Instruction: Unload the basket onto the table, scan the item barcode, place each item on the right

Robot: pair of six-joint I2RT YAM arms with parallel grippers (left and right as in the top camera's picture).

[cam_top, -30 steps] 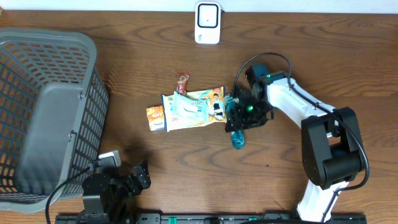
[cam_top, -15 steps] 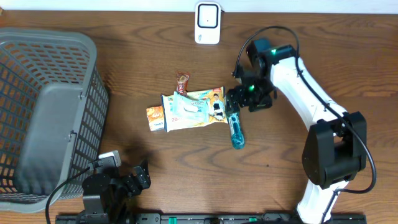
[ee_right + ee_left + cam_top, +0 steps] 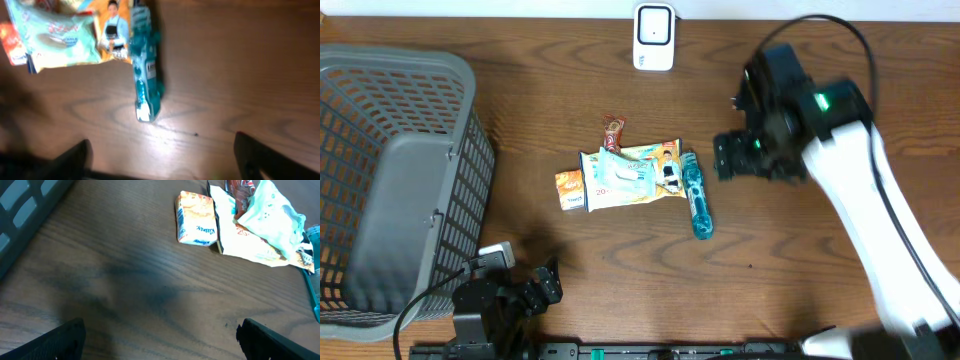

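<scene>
On my table (image 3: pixel 550 100), the basket (image 3: pixel 390 180) stands far left, the scanner (image 3: pixel 653 37) at the back edge, packets (image 3: pixel 625 175) heaped mid-table, and the toothbrush pack (image 3: pixel 697 200) just beside their right.

Brown wooden table (image 3: pixel 760 300). Grey basket (image 3: pixel 470 190) at left edge. White scanner (image 3: pixel 653 37) at far edge, mid-width. Mid-table cluster: small orange box (image 3: pixel 571 189); overlapping snack packets (image 3: pixel 630 175) touching its right side; long teal pack (image 3: pixel 697 195) against packets' right end; red sweet wrapper (image 3: pixel 613 128) just behind packets, toward far edge.
</scene>
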